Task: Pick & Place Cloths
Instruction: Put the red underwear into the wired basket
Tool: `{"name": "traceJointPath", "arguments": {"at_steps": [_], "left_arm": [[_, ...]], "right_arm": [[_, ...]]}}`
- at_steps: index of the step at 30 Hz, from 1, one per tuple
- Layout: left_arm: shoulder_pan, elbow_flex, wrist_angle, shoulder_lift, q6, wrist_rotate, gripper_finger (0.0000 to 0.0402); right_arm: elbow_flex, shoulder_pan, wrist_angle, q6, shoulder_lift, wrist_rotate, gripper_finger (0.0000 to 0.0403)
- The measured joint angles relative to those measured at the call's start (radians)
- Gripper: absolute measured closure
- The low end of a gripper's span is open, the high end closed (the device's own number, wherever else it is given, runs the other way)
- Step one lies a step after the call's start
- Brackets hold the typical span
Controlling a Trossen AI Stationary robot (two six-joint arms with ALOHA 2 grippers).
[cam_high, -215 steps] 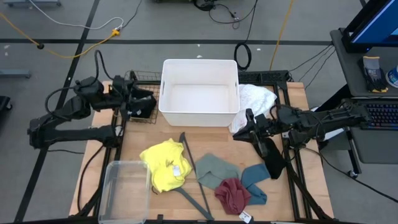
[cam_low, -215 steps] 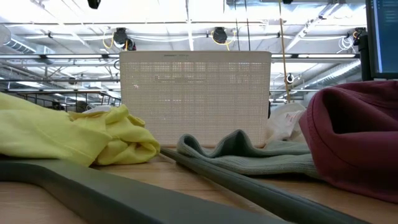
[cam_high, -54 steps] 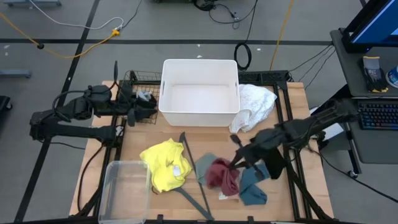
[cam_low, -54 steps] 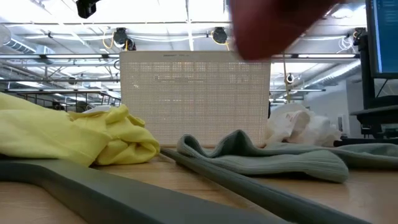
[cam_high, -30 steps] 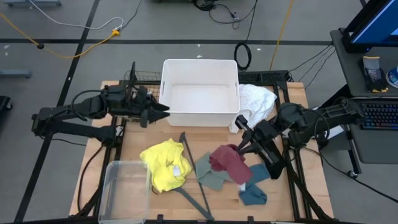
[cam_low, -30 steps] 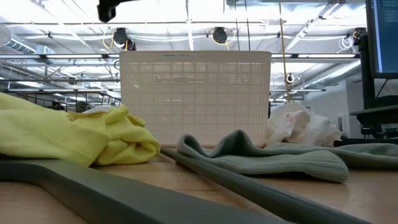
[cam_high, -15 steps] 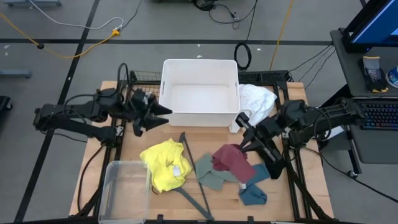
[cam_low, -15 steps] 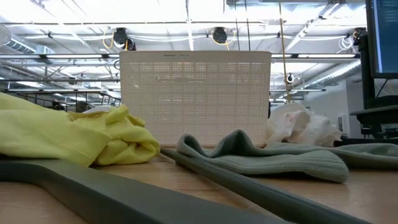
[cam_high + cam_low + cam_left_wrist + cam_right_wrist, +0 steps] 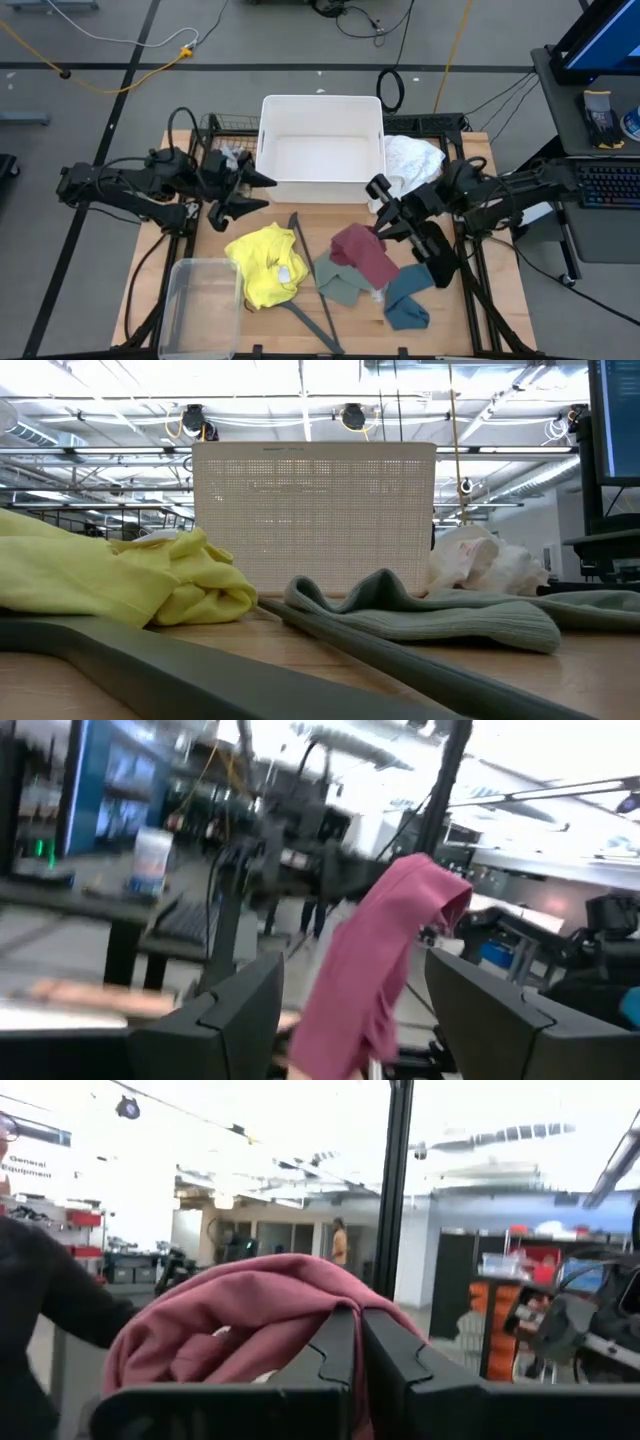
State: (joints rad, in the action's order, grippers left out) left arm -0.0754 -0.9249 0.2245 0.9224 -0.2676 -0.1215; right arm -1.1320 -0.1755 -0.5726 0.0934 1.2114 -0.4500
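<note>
Above table (image 9: 480, 290), right gripper (image 9: 378, 212) pinching maroon cloth (image 9: 362, 253)

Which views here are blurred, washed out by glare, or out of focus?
Left wrist view: room behind smeared; maroon cloth clearer. Right wrist view: ceiling blown out white; the cloth in the shut right gripper reads fine. Low view: nearest hanger and yellow cloth soft, bin sharper. High view: even light, sharp.

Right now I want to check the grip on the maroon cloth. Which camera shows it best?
The right wrist view: the maroon cloth bunches right behind the shut right end effector. The high view shows the cloth hanging from that end effector. The left wrist view shows it draped, farther off. The low view misses it.
</note>
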Motion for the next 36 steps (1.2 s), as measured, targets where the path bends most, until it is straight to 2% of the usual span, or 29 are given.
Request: {"name": "traceJointPath", "arguments": {"at_steps": [6,16,20,25,28,36], "left_arm": [[-0.029,0.000,0.105,0.067,0.074,0.000,0.0153],[-0.114,0.000,0.259,0.183,0.064,-0.018,0.0153],[-0.145,0.000,0.314,0.216,0.064,-0.010,0.0153],[-0.164,0.000,0.351,0.253,0.064,-0.009,0.0153],[-0.163,0.000,0.362,0.276,0.063,-0.008,0.0153],[-0.162,0.000,0.364,0.307,0.076,0.043,0.0153]], "right_arm": [[-0.030,0.007,-0.117,-0.003,0.087,0.002,0.0403],[-0.135,0.038,-0.119,-0.057,0.197,0.013,0.0403],[-0.155,0.056,-0.119,-0.055,0.234,0.061,0.0403],[-0.178,0.066,-0.120,-0.053,0.279,0.065,0.0403],[-0.186,0.065,-0.119,-0.053,0.300,0.103,0.0403],[-0.187,0.066,-0.135,-0.042,0.312,0.133,0.0403]]}}
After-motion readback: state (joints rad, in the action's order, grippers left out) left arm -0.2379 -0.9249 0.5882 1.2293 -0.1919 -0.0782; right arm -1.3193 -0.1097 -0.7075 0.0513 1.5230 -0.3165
